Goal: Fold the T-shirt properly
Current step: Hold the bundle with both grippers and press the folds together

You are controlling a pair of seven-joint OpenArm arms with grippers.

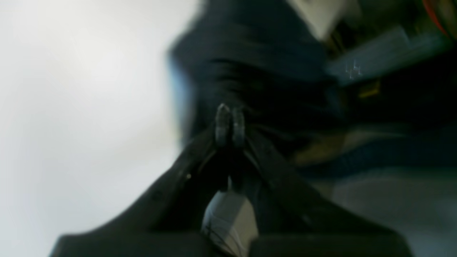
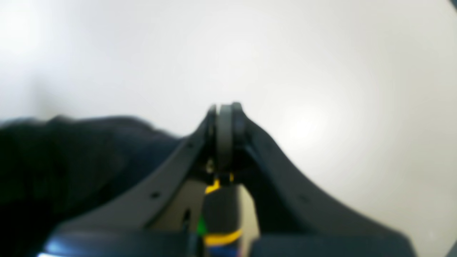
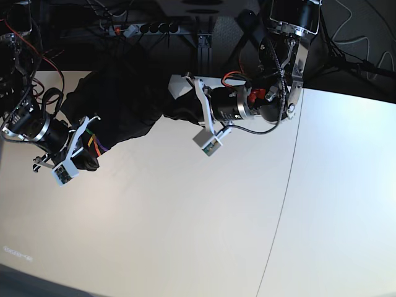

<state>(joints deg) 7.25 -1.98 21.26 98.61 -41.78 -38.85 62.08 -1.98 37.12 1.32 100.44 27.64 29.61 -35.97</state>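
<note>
The black T-shirt [image 3: 124, 93] hangs bunched between my two grippers over the back left of the white table [image 3: 185, 216]. My right gripper [image 3: 93, 147], on the left of the base view, is shut on the shirt at its rainbow-striped neck band [image 3: 96, 144]. In the right wrist view the closed gripper [image 2: 225, 109] pinches fabric, coloured stripes [image 2: 218, 210] show below, and black cloth [image 2: 71, 157] lies to the left. My left gripper [image 3: 179, 86] is shut on the shirt's other end. The blurred left wrist view shows its closed tips [image 1: 230, 116] buried in black fabric [image 1: 257, 71].
A curved seam [image 3: 291, 167] runs down the table on the right. A power strip [image 3: 145, 28], cables and stands line the dark back edge. The left arm's motor and wiring [image 3: 247, 102] hang above the table's back middle.
</note>
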